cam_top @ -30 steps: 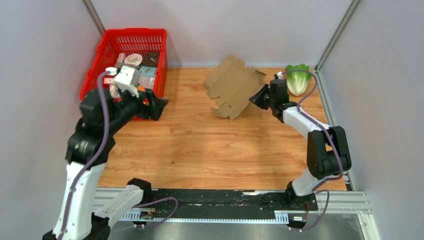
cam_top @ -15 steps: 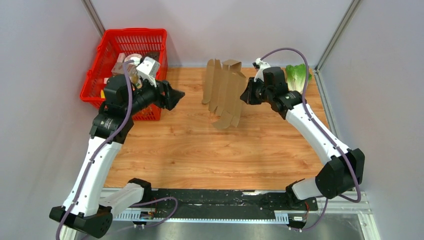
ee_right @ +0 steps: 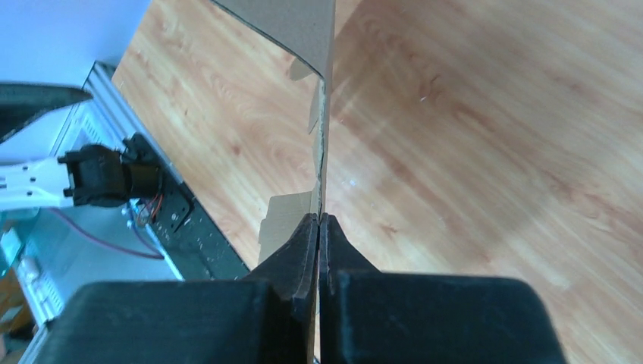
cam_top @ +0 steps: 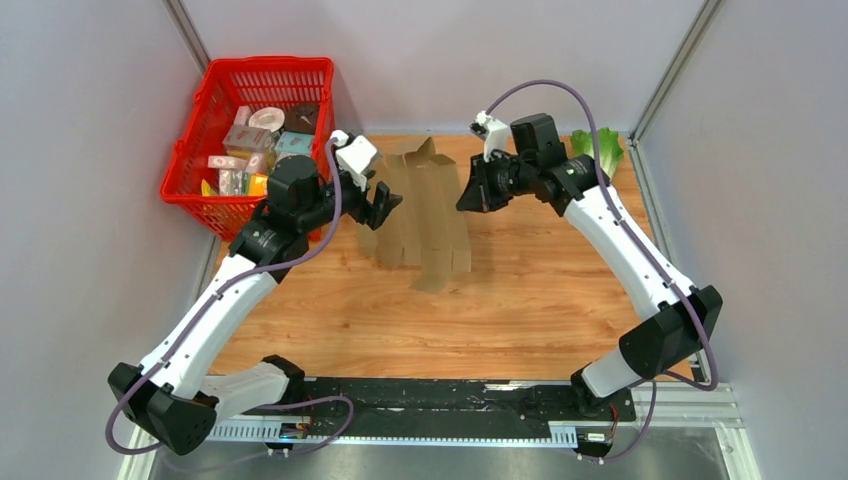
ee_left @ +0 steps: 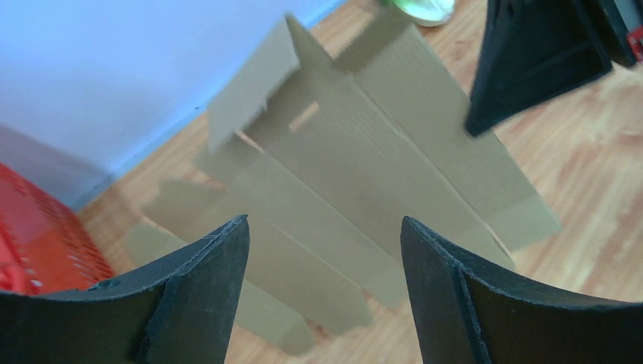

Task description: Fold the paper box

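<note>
The paper box (cam_top: 425, 215) is a flat brown cardboard sheet with flaps, held up off the wooden table and hanging down from its right edge. My right gripper (cam_top: 465, 196) is shut on that edge; in the right wrist view the sheet (ee_right: 303, 30) runs edge-on out of the closed jaws (ee_right: 320, 218). Just left of the sheet, my left gripper (cam_top: 386, 205) stands open and holds nothing. In the left wrist view the sheet (ee_left: 364, 174) fills the space beyond the spread fingertips (ee_left: 324, 220), apart from them, with the right gripper (ee_left: 531, 61) at its upper right.
A red basket (cam_top: 200, 110) with several small printed packages stands at the back left, close behind my left arm. A green lettuce (cam_top: 597, 150) lies at the back right by the wall. Grey walls close in the table on three sides.
My right gripper has lifted the sheet and carried it left towards the table's middle. My left arm has swung right, away from the basket, up to the sheet's left side.
</note>
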